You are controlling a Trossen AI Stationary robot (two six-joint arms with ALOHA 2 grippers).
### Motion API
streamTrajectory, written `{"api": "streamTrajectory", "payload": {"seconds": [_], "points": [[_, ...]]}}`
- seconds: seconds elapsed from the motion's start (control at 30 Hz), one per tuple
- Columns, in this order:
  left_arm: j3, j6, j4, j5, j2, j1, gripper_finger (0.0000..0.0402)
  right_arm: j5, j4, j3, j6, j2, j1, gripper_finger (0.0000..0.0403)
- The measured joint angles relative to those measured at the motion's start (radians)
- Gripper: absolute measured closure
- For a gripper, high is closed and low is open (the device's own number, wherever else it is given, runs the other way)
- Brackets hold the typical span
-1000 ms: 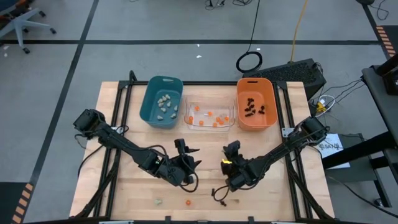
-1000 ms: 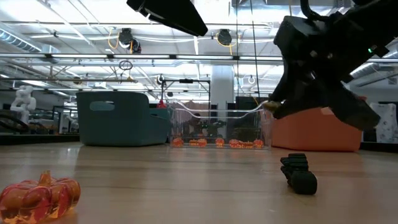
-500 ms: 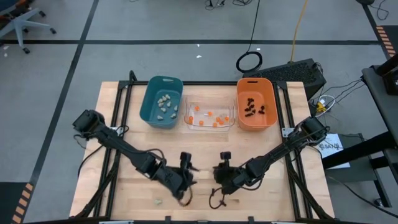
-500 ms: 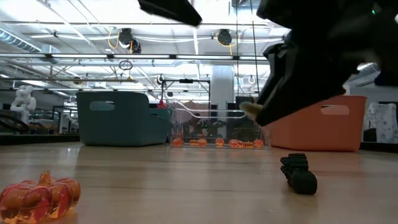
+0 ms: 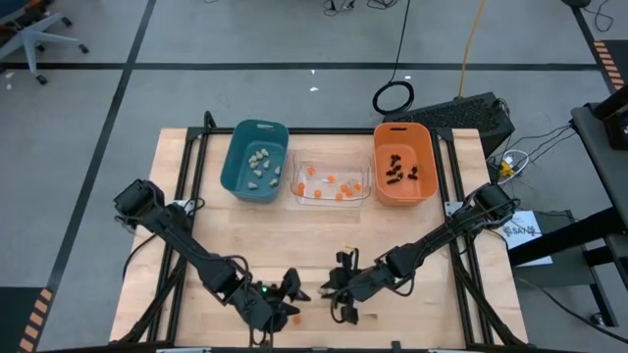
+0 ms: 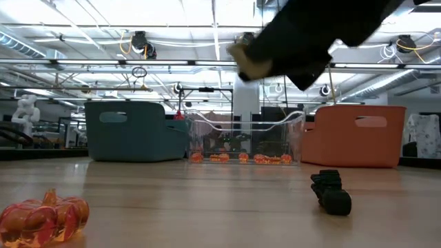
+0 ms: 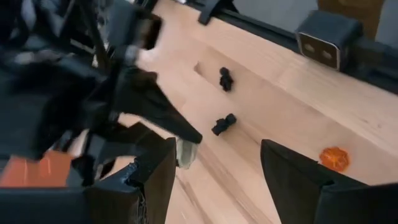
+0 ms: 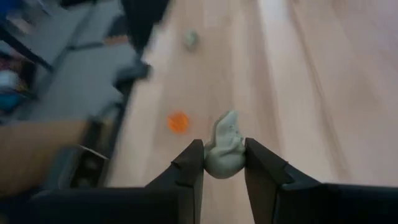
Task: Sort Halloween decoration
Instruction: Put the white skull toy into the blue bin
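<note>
Plainly the right pincer (image 8: 224,163) is clamped on a pale lump (image 8: 225,150), lifted off the desk (image 5: 196,196), presumably bound for the teal bin (image 5: 255,162) where its kind lies; the left pincer (image 7: 214,163) stands wide near an orange trinket (image 7: 334,158), likely its next pick; two black spidery ones (image 7: 224,123) lie loose; in the high view both pincers' tips are visible.
</note>
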Motion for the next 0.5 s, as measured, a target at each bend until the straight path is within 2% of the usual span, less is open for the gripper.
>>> {"api": "streamTrajectory", "payload": {"seconds": [0.27,0.5], "points": [[0.000,0.127,0.114,-0.133,0.065,-0.005,0.0176,-0.021,0.148,0.000,-0.001,0.000,0.000,0.0337],[0.000,0.154,0.112,-0.125,0.068,0.019,0.0176,-0.022,0.160,0.000,0.004,0.000,0.000,0.0337]]}}
